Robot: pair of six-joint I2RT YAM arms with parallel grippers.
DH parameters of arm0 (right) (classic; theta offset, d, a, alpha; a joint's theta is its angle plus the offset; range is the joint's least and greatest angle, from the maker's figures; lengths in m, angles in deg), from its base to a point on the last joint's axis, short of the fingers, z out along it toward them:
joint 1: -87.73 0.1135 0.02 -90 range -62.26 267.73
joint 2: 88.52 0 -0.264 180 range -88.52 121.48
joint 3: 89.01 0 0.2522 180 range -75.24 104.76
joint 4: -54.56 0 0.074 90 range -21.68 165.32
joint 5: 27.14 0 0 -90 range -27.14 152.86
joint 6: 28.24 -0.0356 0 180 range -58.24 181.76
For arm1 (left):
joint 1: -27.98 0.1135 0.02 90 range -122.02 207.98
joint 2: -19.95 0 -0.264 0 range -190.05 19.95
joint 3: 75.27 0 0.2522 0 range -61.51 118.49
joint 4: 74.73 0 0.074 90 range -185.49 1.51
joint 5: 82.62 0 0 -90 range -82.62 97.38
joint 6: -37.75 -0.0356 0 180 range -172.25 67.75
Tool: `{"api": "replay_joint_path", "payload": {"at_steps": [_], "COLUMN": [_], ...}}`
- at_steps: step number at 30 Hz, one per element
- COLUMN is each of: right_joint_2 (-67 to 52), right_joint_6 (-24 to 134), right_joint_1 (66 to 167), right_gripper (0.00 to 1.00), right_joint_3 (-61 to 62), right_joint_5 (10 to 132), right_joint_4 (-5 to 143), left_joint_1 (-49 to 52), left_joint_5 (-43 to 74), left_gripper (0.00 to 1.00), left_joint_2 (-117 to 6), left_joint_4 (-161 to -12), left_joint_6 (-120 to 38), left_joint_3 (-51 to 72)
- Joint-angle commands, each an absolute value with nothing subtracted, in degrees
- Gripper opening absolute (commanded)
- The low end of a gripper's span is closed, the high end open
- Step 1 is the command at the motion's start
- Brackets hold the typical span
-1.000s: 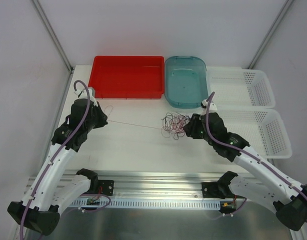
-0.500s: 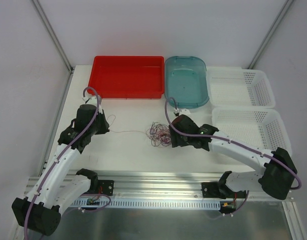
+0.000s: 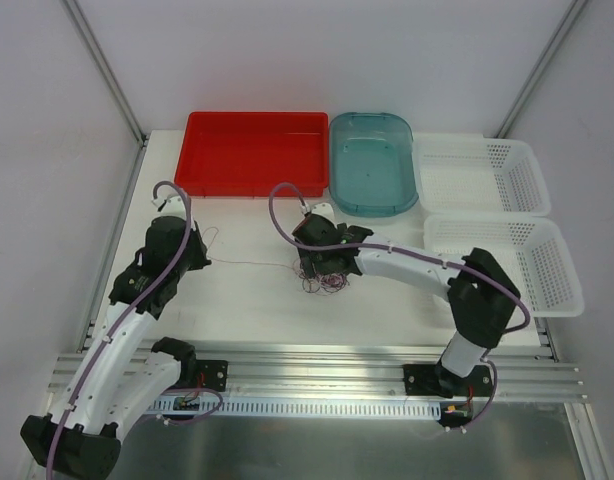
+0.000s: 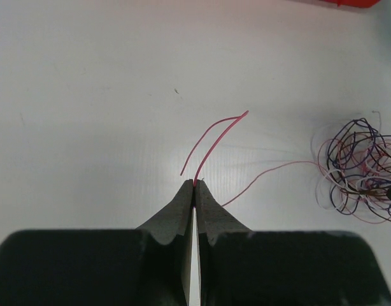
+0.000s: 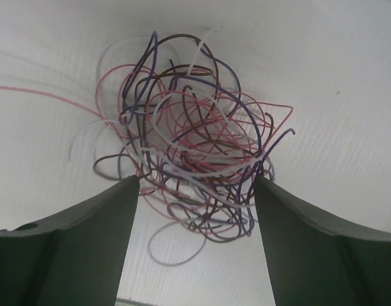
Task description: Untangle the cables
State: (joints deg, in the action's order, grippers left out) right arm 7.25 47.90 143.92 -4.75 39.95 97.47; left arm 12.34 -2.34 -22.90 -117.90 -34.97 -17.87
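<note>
Your left gripper (image 4: 194, 185) sits on the near side of the red tray (image 3: 254, 152), off its left end, with the jaws pressed together on a red strand (image 4: 211, 143) whose free end curls past the tips. That strand runs along the white surface (image 3: 247, 310) to the cables (image 5: 189, 166) (a loose knot of white, red and dark loops), lying just off the tray's right front corner. Your right gripper (image 5: 197, 185) hangs over that knot, jaws spread wide, one on either side of it.
</note>
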Motion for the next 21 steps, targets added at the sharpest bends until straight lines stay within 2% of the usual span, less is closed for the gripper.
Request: {"api": "replay_joint_path", "payload": {"at_steps": [1,4,5,7,8,10,11,12,14,21], "right_joint_2": [12.02,15.89,16.59,15.73,14.85,11.6,10.46,8.79,3.35,-16.25], "right_joint_6": [48.93,48.85,48.67,48.67,48.84,49.46,50.16,50.69,51.74,57.18], "right_joint_1": [142.67,141.53,140.74,139.77,138.9,137.93,137.14,136.69,135.21,130.89], "right_gripper": [0.76,0.7,0.61,0.47,0.33,0.21,0.1,0.05,0.01,0.01], "right_joint_3": [-2.65,-2.03,-2.29,-3.26,-4.48,-5.37,-5.81,-6.07,-7.04,-5.9], "right_joint_5": [37.82,37.38,37.38,37.37,37.2,35.46,34.57,33.69,32.72,34.38], "right_joint_4": [97.33,97.06,96.98,96.19,95.84,96.62,97.41,98.89,99.78,106.02], "left_joint_1": [13.21,13.91,14.17,14.44,14.7,14.97,15.49,15.76,16.55,23.13], "left_joint_5": [-8.0,-9.58,-10.63,-12.21,-14.05,-16.26,-18.09,-18.98,-20.13,-22.33], "left_gripper": [0.0,0.0,0.0,0.0,0.0,0.0,0.0,0.0,0.0,0.0], "left_joint_2": [-20.66,-19.86,-19.69,-19.25,-19.16,-19.16,-19.24,-19.25,-19.51,-21.7], "left_joint_4": [-116.97,-117.06,-117.23,-117.58,-117.76,-118.81,-119.16,-119.43,-120.31,-121.8], "left_joint_6": [-35.28,-35.02,-34.93,-34.84,-34.84,-34.4,-34.23,-34.23,-34.14,-33.44], "left_joint_3": [-18.61,-18.79,-18.88,-19.05,-18.97,-18.79,-18.7,-18.62,-18.44,-17.74]}}
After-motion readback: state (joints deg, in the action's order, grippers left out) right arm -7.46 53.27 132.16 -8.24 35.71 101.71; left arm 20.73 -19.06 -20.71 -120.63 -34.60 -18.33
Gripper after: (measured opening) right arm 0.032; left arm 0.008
